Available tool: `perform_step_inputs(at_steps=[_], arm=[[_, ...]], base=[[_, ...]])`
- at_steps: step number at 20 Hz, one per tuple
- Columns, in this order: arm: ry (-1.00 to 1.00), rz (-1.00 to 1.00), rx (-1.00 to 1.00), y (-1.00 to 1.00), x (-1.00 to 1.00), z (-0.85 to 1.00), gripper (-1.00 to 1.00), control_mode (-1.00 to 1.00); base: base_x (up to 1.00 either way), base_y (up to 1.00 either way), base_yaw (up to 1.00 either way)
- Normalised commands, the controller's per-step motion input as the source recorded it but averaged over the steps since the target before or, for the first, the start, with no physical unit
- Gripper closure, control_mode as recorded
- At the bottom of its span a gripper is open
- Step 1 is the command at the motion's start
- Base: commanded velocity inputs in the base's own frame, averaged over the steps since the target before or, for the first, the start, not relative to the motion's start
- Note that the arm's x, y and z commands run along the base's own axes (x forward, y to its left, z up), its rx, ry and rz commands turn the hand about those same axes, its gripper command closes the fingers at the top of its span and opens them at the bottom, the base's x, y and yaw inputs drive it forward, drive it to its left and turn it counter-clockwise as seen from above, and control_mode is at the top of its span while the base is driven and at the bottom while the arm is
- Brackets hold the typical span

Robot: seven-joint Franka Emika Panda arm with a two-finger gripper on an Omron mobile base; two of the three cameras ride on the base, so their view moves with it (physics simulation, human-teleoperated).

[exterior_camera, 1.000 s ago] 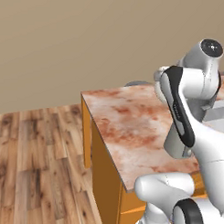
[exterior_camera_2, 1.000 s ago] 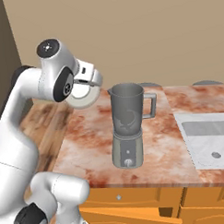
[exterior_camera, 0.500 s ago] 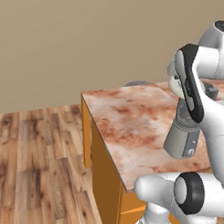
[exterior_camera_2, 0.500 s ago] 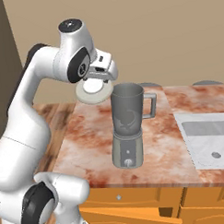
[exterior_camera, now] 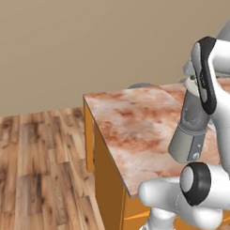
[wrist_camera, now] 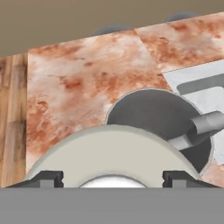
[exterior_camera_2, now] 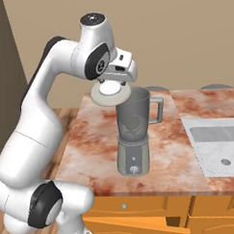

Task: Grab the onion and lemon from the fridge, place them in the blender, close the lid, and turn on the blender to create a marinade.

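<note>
The lid (exterior_camera_2: 110, 92) is held flat in the pincer (exterior_camera_2: 118, 80), whose two fingers are set against opposite sides of the lid's raised white centre, so the jaws stand less far apart than the disc is wide. In the right base view the lid is carried in the air just beside the upper left rim of the blender (exterior_camera_2: 133, 132), partly overlapping the jar's open mouth but not seated on it. Its white centre is turned upward.

The blender is stood upright on the marbled reddish tabletop (exterior_camera_2: 91, 139), near the front edge, with the jar handle pointed toward the sink (exterior_camera_2: 217, 143) set into the right part of the tabletop. In the hand view the pale disc of the lid (wrist_camera: 111, 151) is seen across the bottom, with the dark fingertips (wrist_camera: 48, 178) at either side, and the open mouth of the blender (wrist_camera: 153, 111) lies just beyond it, the handle projecting to the right.

In the left base view the blender's base (exterior_camera: 187, 138) is partly hidden behind the arm, on the tabletop (exterior_camera: 130, 122). Whether anything lies inside the jar cannot be told
</note>
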Motion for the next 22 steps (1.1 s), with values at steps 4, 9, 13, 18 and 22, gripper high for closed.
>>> perform_step_inputs(at_steps=[4, 9, 13, 18, 22], arm=[[0.00, 0.00, 0.00, -0.40, 0.19, 0.00, 1.00, -1.00], [0.00, 0.00, 0.00, -0.31, 0.40, 0.00, 1.00, -1.00], [0.00, 0.01, 0.00, -0.24, 0.41, 0.00, 1.00, -1.00], [0.00, 0.00, 0.00, -0.06, 0.16, -0.04, 1.00, -1.00], [0.00, 0.00, 0.00, 0.00, 0.07, -0.04, 1.00, -1.00]], base=[[0.00, 0.00, 0.00], [0.00, 0.00, 0.00], [0.00, 0.00, 0.00], [0.00, 0.00, 0.00], [0.00, 0.00, 0.00]])
